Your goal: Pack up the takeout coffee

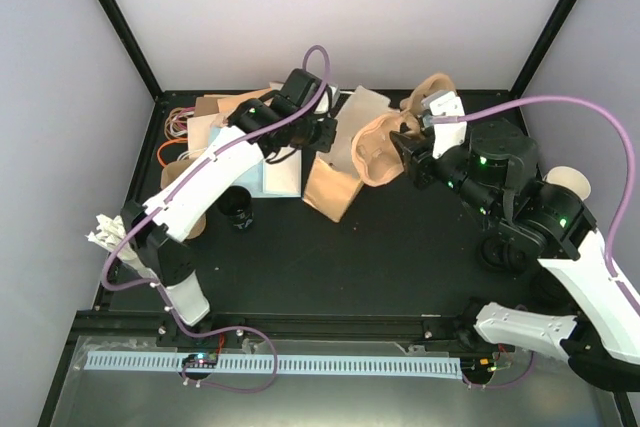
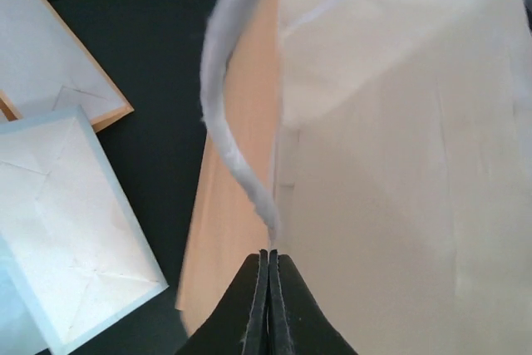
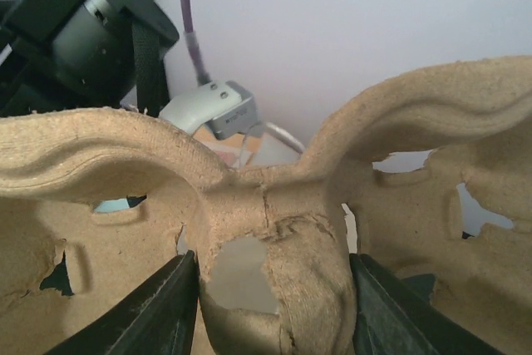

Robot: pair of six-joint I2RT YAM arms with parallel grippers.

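A: Where to look for the takeout coffee (image 1: 238, 211)?

B: Down on the surface (image 1: 400, 247), upright, left of the paper bag (image 1: 330, 192), partly under the left forearm. Not packed into anything yet.

A: And the claws?

B: Left claw (image 2: 268, 257) closed right down, tips at the bag's rim just under the white handle (image 2: 229, 122). Cannot tell about any paper actually caught between them. Right claw (image 3: 273, 288) clamped across the middle of the pulp cup carrier (image 3: 274, 197), held up just beside the bag.

A: How to do this step well?

B: Looks like opening the bag. Test the pinch with a gentle tug before lifting. Draw the rim up and outward to spread the mouth, without dragging the whole bag along. Bring the carrier in level, and only with the mouth wide enough. Mind the forearm above the coffee: easy to knock over.

A: Surroundings?

B: Matte black surface, pale walls (image 1: 350, 7), black frame posts (image 1: 115, 17). Flat envelopes (image 2: 58, 222) just left of the bag, a cream cup (image 1: 572, 181) far right, behind the right arm.
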